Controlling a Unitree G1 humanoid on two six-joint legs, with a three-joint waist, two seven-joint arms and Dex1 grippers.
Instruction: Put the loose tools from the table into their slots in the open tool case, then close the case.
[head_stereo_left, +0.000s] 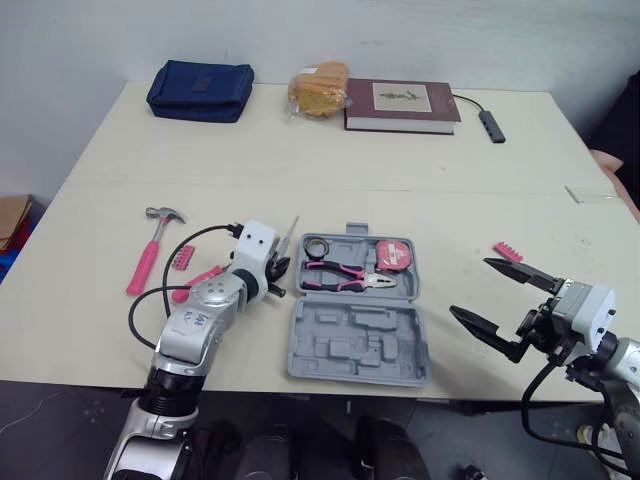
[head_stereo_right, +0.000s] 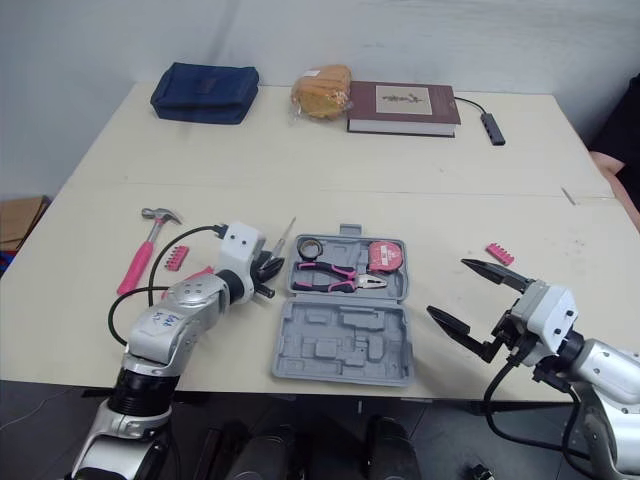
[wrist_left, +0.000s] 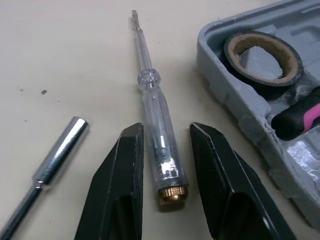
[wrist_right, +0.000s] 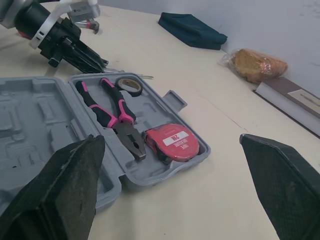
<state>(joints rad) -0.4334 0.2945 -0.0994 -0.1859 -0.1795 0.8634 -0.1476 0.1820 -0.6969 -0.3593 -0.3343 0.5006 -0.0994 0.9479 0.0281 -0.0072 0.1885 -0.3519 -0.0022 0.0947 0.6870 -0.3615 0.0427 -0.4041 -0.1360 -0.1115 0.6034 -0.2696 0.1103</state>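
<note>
Screwdriver (wrist_left: 155, 125), clear-handled — straddled by left gripper (wrist_left: 166, 129), jaws parted. Socket bar (wrist_left: 55, 155) beside it, shaft cut off. Right gripper (head_stereo_left: 470, 286) — spread wide, nothing held, beside tool case (head_stereo_left: 350, 340).

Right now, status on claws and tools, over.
Left claw open, straddling clear screwdriver on table. Right claw open, empty. Case open. Chrome shaft beside, apart.

Left pincer (wrist_left: 166, 127) sits low, fingers parted; right pincer (head_stereo_left: 470, 286) gapes wide.
</note>
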